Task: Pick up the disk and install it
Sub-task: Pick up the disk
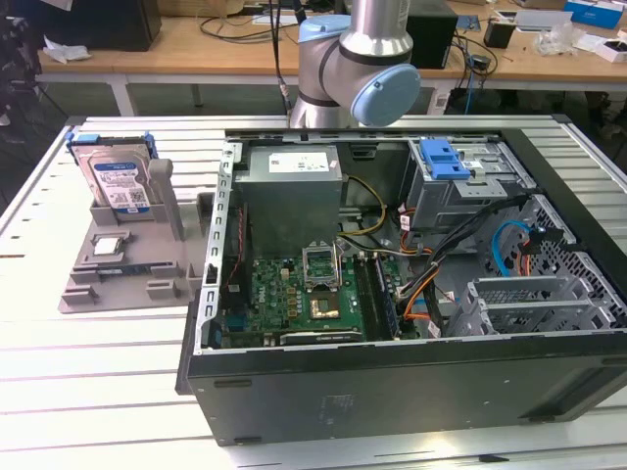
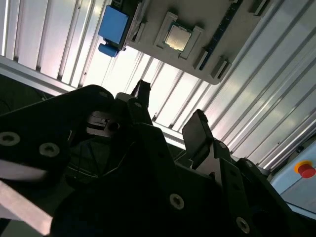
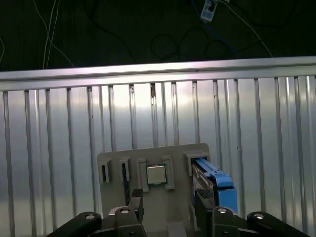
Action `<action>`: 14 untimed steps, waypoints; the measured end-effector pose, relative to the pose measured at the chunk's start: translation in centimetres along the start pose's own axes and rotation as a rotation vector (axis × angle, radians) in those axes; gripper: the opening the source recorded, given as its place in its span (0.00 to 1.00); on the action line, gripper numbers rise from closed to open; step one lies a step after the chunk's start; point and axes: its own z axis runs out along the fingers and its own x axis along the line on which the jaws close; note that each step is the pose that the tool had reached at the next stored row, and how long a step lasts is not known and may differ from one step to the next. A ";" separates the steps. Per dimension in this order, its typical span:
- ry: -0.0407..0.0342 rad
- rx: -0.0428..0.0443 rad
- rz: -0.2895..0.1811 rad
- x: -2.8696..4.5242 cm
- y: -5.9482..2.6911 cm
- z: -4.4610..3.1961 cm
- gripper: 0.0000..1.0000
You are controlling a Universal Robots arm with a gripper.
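The disk (image 1: 120,181) stands on edge in a slot at the back of the grey holder (image 1: 147,266), at the exterior view's left; its silver face carries a white label with a blue band, and blue rails edge it. In the first wrist view the disk (image 3: 213,181) is seen from above, just beyond one fingertip. My gripper (image 3: 169,203) hangs well above the holder, open, with nothing between its fingers. In the second wrist view the gripper (image 2: 170,111) is dark against the table, and the disk's blue rail (image 2: 113,24) lies far off.
A small square processor chip (image 3: 156,174) sits in the holder beside the disk. The open computer case (image 1: 392,255) lies on the ribbed metal table (image 1: 98,392), with a blue bracket (image 1: 446,157) at its drive bay. The arm's base (image 1: 358,69) stands behind the case.
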 end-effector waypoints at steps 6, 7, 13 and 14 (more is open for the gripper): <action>0.0028 0.0001 -0.009 -1.17 -0.72 0.05 0.54; 0.0029 0.0002 -0.011 -1.31 -0.80 0.08 0.54; 0.0035 0.0002 -0.027 -2.26 -1.69 0.72 0.54; 0.0036 0.0001 -0.028 -2.38 -1.81 0.85 0.54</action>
